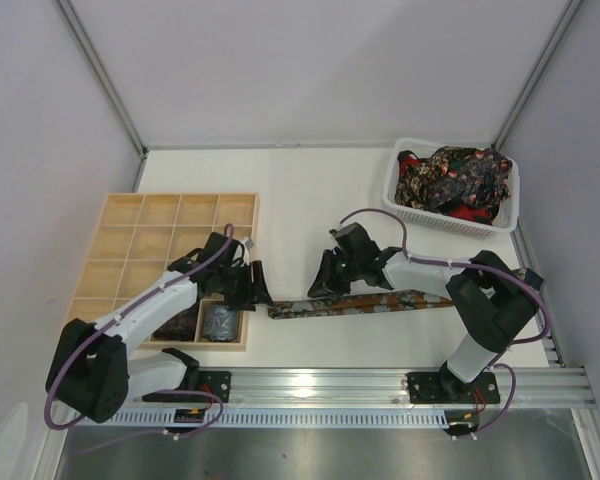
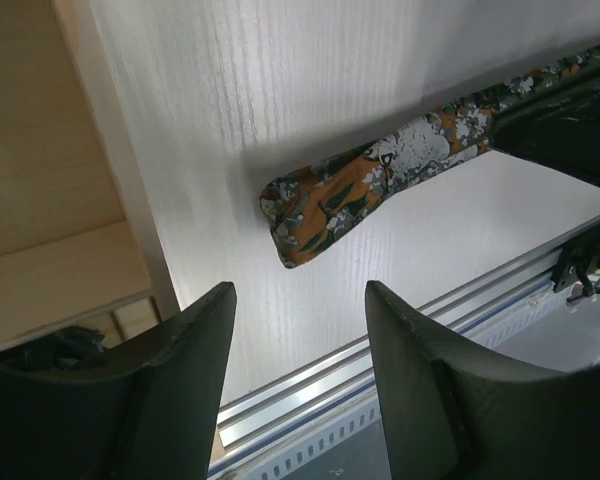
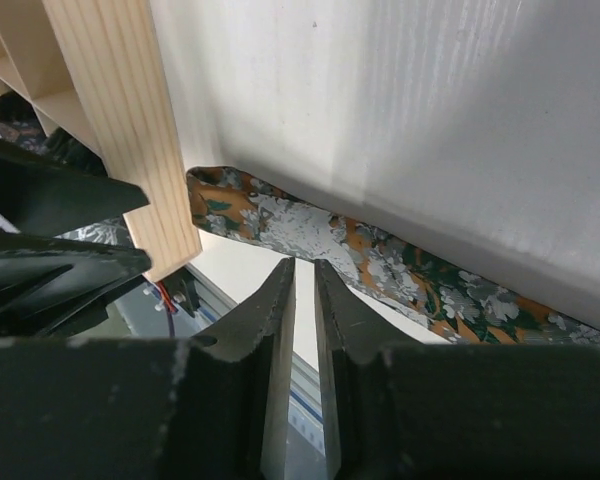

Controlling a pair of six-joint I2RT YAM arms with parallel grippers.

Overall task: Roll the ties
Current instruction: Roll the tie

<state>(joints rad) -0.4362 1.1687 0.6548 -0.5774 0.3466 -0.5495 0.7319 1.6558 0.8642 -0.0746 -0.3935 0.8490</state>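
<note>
Now one flat tie (image 1: 365, 303) lies on the surface (image 1: 310, 190), close to the near edge. Its long way runs left to right, in line with that edge. Its left tip stops just beside the near right corner of the wooden tray (image 1: 180, 197).

The left end effector (image 2: 300, 292) has its two fingers well apart and holds nothing. The tie's left tip sits just to the right of it, a little past the fingers. So the left arm is the nearer one to that tip.

The right end effector (image 3: 303, 268) hangs by the tie, a little way in from the same tip. Its fingers are almost together, with only a thin slit between them and nothing in the slit. The fingertips are right at the far edge of the cloth, but whether they touch it cannot be told.

A roll would most likely start at the left tip and go right, along the tie's length.

A rolled tie (image 1: 221, 322) sits in a near cell of the tray. More ties are heaped in the white basket (image 1: 395, 190), far right.
</note>
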